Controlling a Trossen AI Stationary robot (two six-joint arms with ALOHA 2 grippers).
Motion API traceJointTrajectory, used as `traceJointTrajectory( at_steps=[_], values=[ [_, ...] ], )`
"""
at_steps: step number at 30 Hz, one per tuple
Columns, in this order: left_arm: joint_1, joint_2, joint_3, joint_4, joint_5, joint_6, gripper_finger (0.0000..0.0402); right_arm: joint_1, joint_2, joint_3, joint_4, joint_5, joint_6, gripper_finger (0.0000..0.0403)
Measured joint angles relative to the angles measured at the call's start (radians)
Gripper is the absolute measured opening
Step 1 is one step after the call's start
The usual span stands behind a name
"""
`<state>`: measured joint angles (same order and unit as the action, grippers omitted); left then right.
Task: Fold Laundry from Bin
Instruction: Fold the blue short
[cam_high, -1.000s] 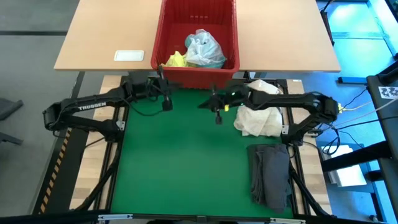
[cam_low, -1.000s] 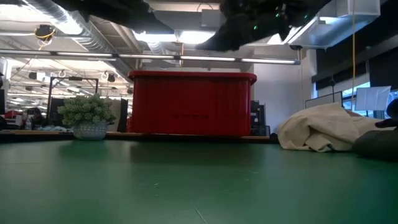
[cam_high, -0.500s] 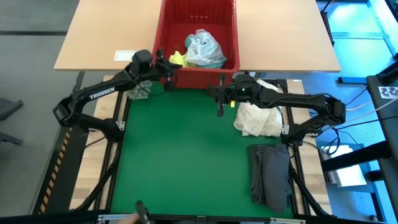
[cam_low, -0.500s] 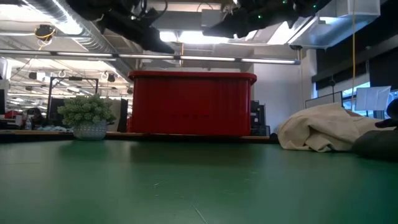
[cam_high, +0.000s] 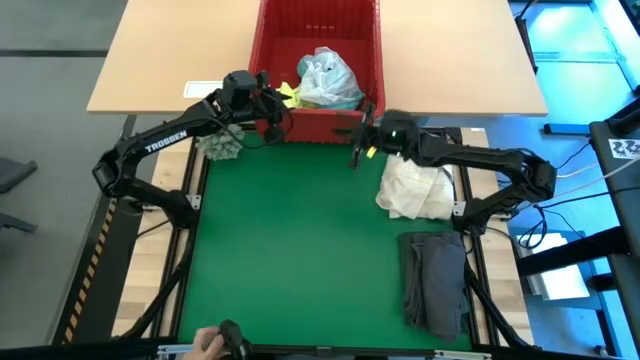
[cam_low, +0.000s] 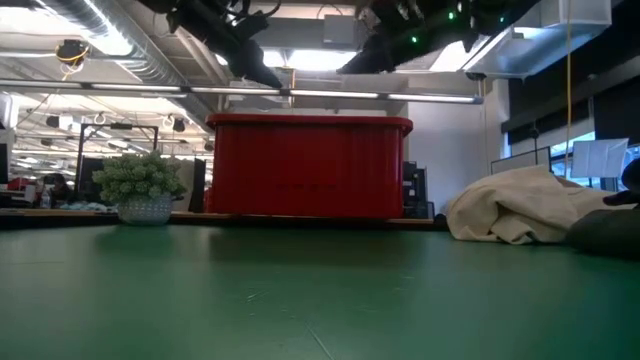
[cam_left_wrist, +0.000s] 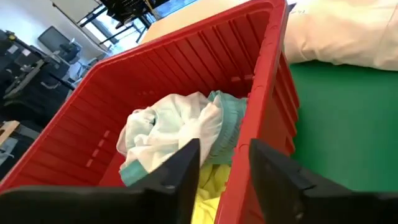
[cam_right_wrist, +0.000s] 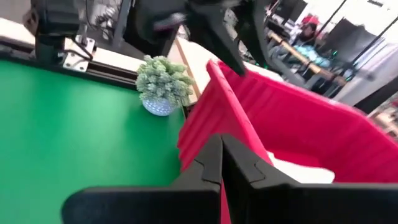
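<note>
The laundry still to be folded lies inside the bright red slotted plastic bin (cam_high: 320, 55), which stands at the far edge of the green work surface (cam_high: 300, 250). It holds a crumpled light turquoise-and-white cloth garment (cam_left_wrist: 180, 134) on top and a bright yellow cloth garment (cam_left_wrist: 208, 199) tucked under it toward the near wall.

Both pieces look soft, light and limp; they should bunch and drape when lifted and may drag one another along. A raised fold on top of the turquoise heap seems the best hold, pinched deep enough that the thin cloth does not slip out.

The left claw (cam_left_wrist: 224, 168) hangs over the bin's near left corner, its fingers spread and empty, pointing at the pile. The right claw (cam_right_wrist: 222, 163) sits just outside the bin's near wall toward its right corner, fingers pressed together and holding nothing.

On the surface's right side lie a cream-white cloth bundle (cam_high: 415, 190) and, nearer the front edge, a folded grey garment (cam_high: 435, 280).
</note>
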<state>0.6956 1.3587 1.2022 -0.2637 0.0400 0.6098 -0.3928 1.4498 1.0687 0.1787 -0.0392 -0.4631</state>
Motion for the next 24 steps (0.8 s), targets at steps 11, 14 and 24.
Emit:
traceJointTrajectory(
  at_steps=[11, 14, 24],
  values=[
    [-0.001, 0.150, 0.126, -0.145, 0.002, 0.046, 0.0184, -0.158, -0.010, 0.000, -0.003, -0.275, 0.150, 0.0001],
    [-0.001, 0.210, 0.188, -0.187, -0.014, 0.057, 0.0185, -0.157, -0.026, 0.000, -0.031, -0.271, 0.151, 0.0001],
    [0.023, 0.308, 0.262, -0.384, -0.082, 0.055, 0.0183, -0.157, -0.072, 0.000, -0.116, -0.259, 0.196, 0.0001]
  ],
)
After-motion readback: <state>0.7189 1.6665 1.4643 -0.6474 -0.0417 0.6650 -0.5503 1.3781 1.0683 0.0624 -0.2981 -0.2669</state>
